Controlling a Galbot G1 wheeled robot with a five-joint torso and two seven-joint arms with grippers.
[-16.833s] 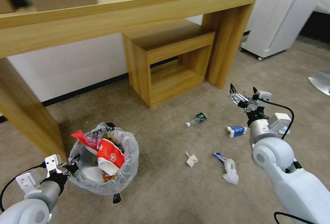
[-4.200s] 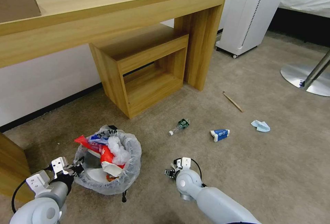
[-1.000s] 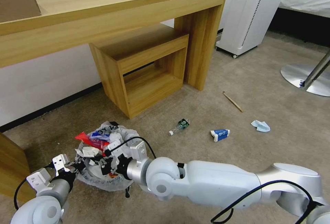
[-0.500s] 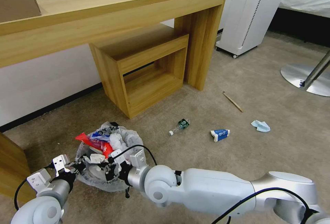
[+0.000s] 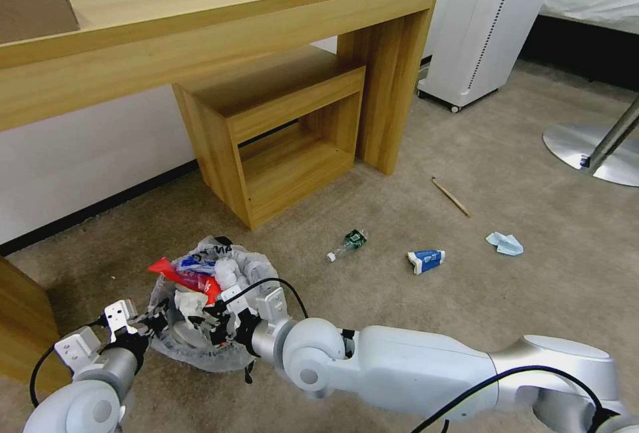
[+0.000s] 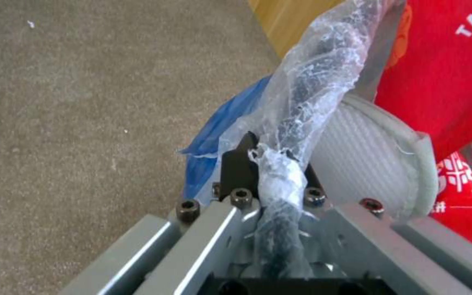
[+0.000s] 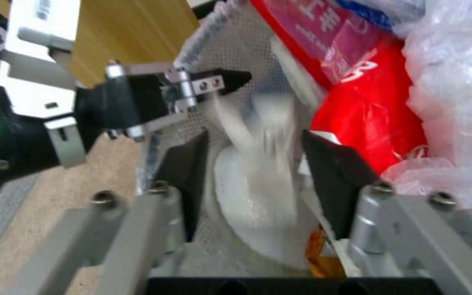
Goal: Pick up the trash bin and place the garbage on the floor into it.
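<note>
While the right end effector (image 7: 250, 164) hangs over the mouth of the trash bin (image 5: 229, 346) with its fingers spread wide, a blurred white scrap (image 7: 258, 123) sits between them, apparently just let go and dropping inside. Across from it the left end effector (image 6: 271, 164) is pinched tight on the bin's bag-wrapped rim (image 6: 307, 94), steadying the bin near the bottom left of the head view. Inside: a red bag (image 5: 190, 277), a white slipper (image 6: 367, 155), crumpled plastic, and it's filling up. So this looks like the drop-off step, with that piece as good as delivered. Out on the floor (image 5: 532, 300), well apart from the bin, lie a small bottle (image 5: 347, 245), a blue-white carton (image 5: 426, 260), a blue mask (image 5: 504, 243) and a wooden stick (image 5: 451, 197). Next up, I'd say, the right arm must lift clear of the rim and swing out right to the bottle, the nearest piece. Room looks generous there: open carpet all the way, with the table (image 5: 219, 27) leg and low shelf unit (image 5: 279, 134) behind, and a round metal base (image 5: 589, 147) at far right.
</note>
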